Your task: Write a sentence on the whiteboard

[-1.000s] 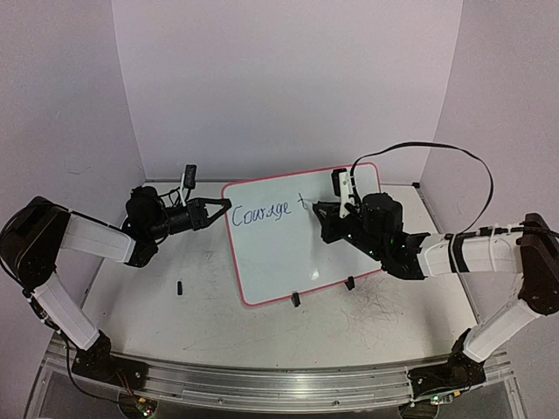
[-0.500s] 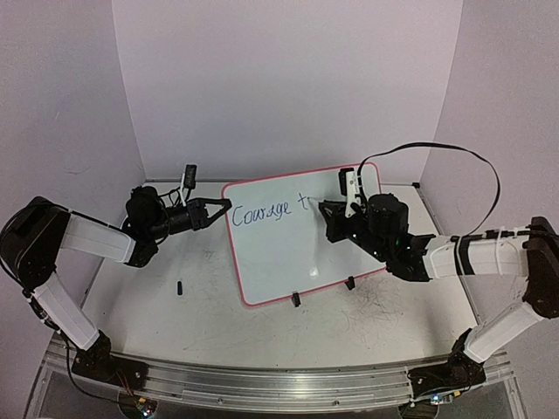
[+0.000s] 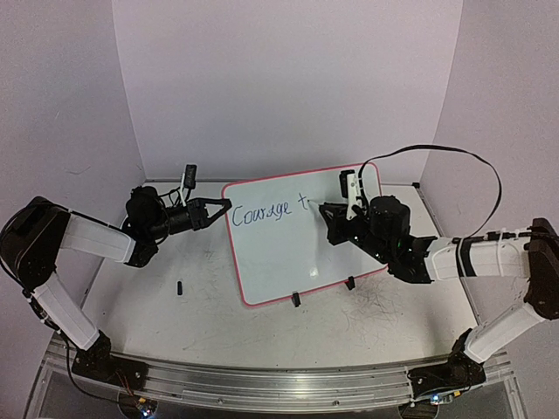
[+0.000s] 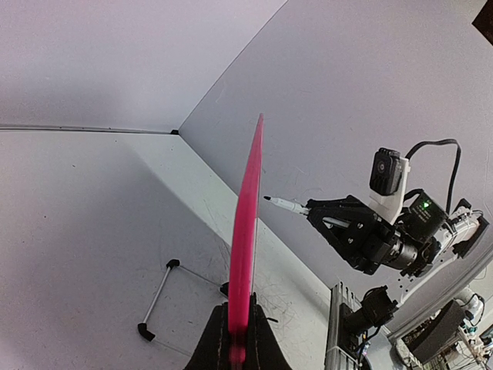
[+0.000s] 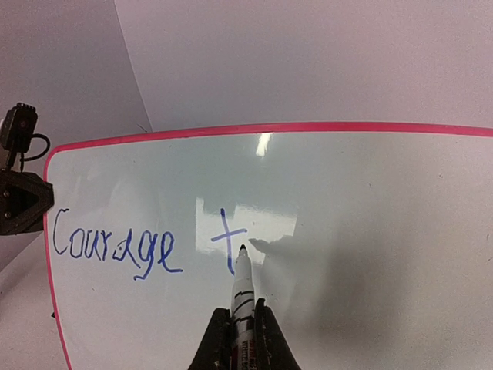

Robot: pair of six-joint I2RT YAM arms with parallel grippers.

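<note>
**One word and a letter written, most of the sentence to come**

The scuffed tabletop (image 3: 201,305) carries one whiteboard (image 3: 279,262), set near its centre with the pink-rimmed top edge toward 12 o'clock. Two arms work it, one from each side.

The left gripper (image 3: 225,208) comes in at the board's 10 o'clock corner and is clamped tight on the rim (the left wrist view shows the pink edge pinched between its fingers). I take this as steadying the board. The right gripper (image 3: 325,212) sits at about 2 o'clock from the board's middle, closed firmly round one marker (image 5: 242,289). The marker's tip lies just beside the stem of the last stroke; whether it touches the surface I cannot tell.

So far the sentence (image 3: 261,212) reads "Courage" and a lone "t", in blue cursive along the top of the board from 10 to 12 o'clock. Everything below that line is blank. I judge the job to be at an early stage: one full word and one letter are done, and the second word has only begun.

Two black clip feet (image 3: 296,299) grip the lower rim at 6 and 5 o'clock. One small black piece (image 3: 180,287) lies on the table at the board's 8 o'clock, well apart from it; it is too small to identify.
</note>
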